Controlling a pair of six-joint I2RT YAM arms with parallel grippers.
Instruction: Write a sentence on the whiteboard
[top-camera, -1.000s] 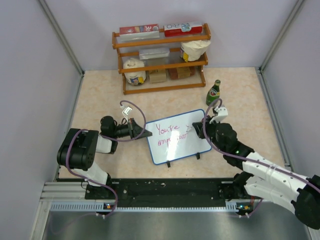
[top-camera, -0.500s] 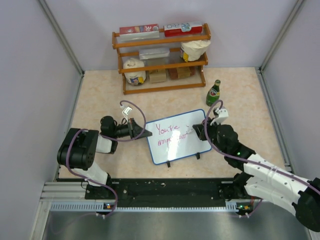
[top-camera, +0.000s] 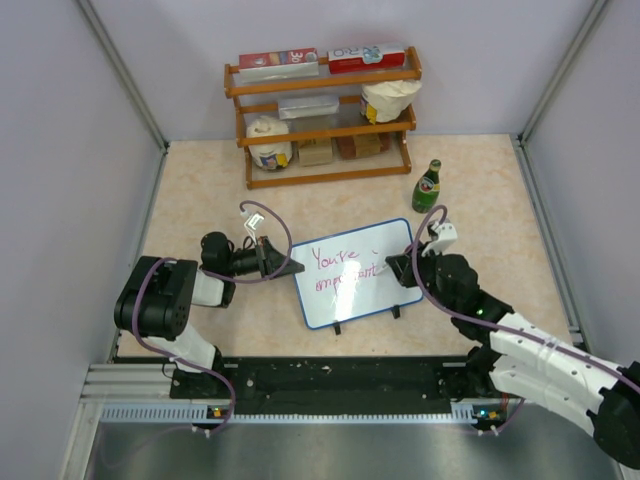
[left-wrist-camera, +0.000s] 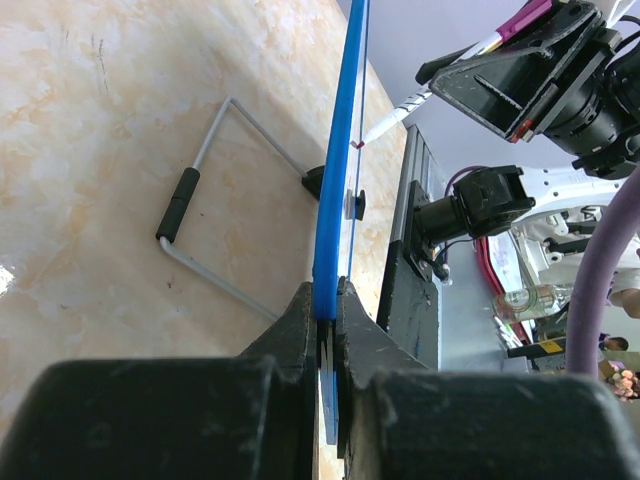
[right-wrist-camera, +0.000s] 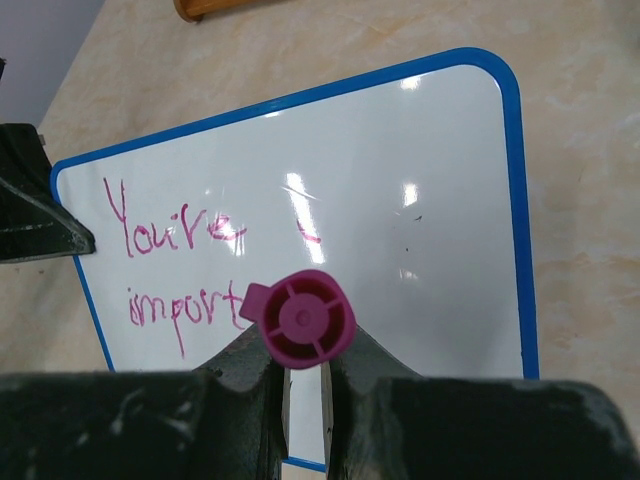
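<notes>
Left claw (top-camera: 285, 268): closed tight on the board's (top-camera: 355, 272) left edge, with the blue frame (left-wrist-camera: 335, 200) pinched between its 2 fingers.
Why: this looks like a brace, so the propped board does not slide or tip under the push of writing.
Board: runs straight out ahead of the left claw and leans back on a wire stand (left-wrist-camera: 200, 180) on the surface (top-camera: 200, 190). It faces the right claw (top-camera: 398, 266), just in front of it.
Right claw: clamped round a magenta marker (right-wrist-camera: 303, 318), 1 finger on each side of the barrel, cap end toward the wrist camera.
Why: the marker (left-wrist-camera: 410, 103) is held pointing into the board face so that the tip leads. The tip seems to touch the board, though the left wrist view is too oblique to be sure.
Writing: 2 lines in magenta, "You're" above and "import" below. The rest of line 2 is hidden behind the marker in the right wrist view.
Progress: I judge the sentence unfinished, since the board (right-wrist-camera: 400, 200) is blank to the right of the marker.
Shelf (top-camera: 325, 83): well beyond both claws, with 3 levels. Flat boxes lie on top, and a white bag, a tub and packets sit lower down.
Bottle (top-camera: 427, 186): green and upright, beyond the right claw. I cannot tell what it contains.
</notes>
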